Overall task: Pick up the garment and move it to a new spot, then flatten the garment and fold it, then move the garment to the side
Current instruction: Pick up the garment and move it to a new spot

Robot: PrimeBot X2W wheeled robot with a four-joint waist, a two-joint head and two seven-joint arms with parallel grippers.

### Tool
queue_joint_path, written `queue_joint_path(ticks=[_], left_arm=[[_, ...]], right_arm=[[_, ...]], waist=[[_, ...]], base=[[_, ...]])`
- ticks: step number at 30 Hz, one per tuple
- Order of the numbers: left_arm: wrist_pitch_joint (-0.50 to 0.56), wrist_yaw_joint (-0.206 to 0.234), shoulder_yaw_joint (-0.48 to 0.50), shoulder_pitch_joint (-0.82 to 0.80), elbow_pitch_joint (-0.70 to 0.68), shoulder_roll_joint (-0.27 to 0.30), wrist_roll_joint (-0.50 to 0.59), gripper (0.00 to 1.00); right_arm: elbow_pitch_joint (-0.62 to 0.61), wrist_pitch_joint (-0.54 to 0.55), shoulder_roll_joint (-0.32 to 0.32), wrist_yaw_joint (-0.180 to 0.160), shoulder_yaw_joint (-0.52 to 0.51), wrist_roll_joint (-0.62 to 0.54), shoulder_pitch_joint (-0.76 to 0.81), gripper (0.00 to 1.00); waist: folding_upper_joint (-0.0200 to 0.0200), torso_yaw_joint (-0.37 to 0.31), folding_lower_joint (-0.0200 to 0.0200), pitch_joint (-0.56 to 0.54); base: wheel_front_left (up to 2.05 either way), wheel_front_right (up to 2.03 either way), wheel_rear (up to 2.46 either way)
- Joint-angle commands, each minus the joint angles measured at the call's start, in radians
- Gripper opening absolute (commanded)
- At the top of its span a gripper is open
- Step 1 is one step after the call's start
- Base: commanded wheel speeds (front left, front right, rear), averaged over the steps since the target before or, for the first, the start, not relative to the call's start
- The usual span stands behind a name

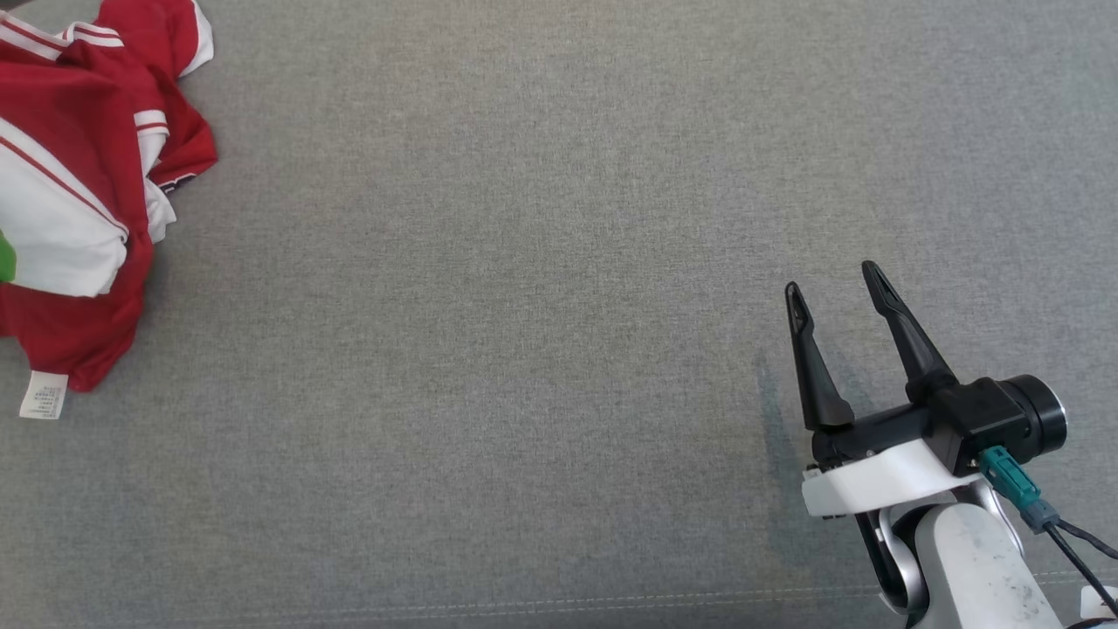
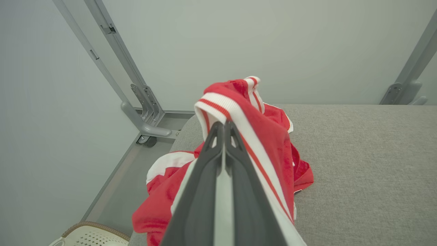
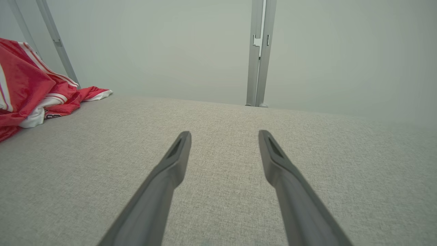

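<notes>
At the far left edge of the head view, the garment (image 1: pixel 79 114), red with white panels and striped trim, lies crumpled on the grey fabric surface (image 1: pixel 524 306). A white care label (image 1: pixel 44 395) pokes out at its lower hem. In the left wrist view, the left gripper (image 2: pixel 224 127) has its fingers pressed together on the garment's white ribbed band, and the fabric is bunched in a peak at the tips. A pale woven basket (image 2: pixel 92 235) sits below the surface edge. The mid-surface is bare cloth. At lower right, the right gripper (image 1: pixel 831 278) hovers with its fingers spread wide, holding nothing, well apart from the garment.
</notes>
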Motion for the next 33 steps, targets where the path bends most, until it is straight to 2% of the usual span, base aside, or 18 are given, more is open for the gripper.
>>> queue_joint_path(ticks=[1,11,17,21,25,26,33], left_arm=[[-0.005,-0.001,-0.017,-0.018,-0.018,0.01,0.0,0.0],[0.033,-0.001,-0.186,-0.052,-0.173,0.031,-0.045,0.0],[0.071,-0.001,-0.277,-0.085,-0.267,0.01,-0.077,0.0],[0.078,-0.001,-0.32,-0.109,-0.318,-0.03,-0.1,0.0],[0.063,-0.001,-0.357,-0.113,-0.345,-0.095,-0.116,0.0],[0.063,-0.001,-0.357,-0.113,-0.345,-0.095,-0.116,0.0],[-0.018,-0.001,-0.406,-0.114,-0.363,-0.246,-0.153,0.0]], right_arm=[[0.003,-0.004,-0.003,0.0,0.0,0.012,0.009,1.0],[0.023,-0.004,-0.003,0.0,-0.005,0.064,0.054,1.0],[0.029,-0.004,-0.003,0.0,-0.025,0.082,0.083,1.0],[0.026,-0.004,-0.003,0.0,-0.035,0.086,0.092,1.0],[0.022,-0.004,-0.003,0.0,-0.038,0.09,0.094,1.0],[0.022,-0.004,-0.003,0.0,-0.038,0.09,0.094,1.0],[0.016,-0.004,-0.003,0.0,-0.033,0.095,0.084,1.0]], waist=[[0.0093,-0.004,-0.0001,-0.046],[0.0093,-0.076,-0.0001,-0.197],[0.0093,-0.142,-0.0001,-0.239],[0.0093,-0.191,-0.0001,-0.238],[0.0093,-0.239,-0.0001,-0.225],[0.0093,-0.239,-0.0001,-0.225],[0.0093,-0.306,-0.0001,-0.188]], base=[[0.0,0.0,0.0],[0.0,0.0,0.0],[0.0,0.0,0.0],[0.0,0.0,0.0],[0.0,0.0,0.0],[0.0,0.0,0.0],[0.0,0.0,0.0]])
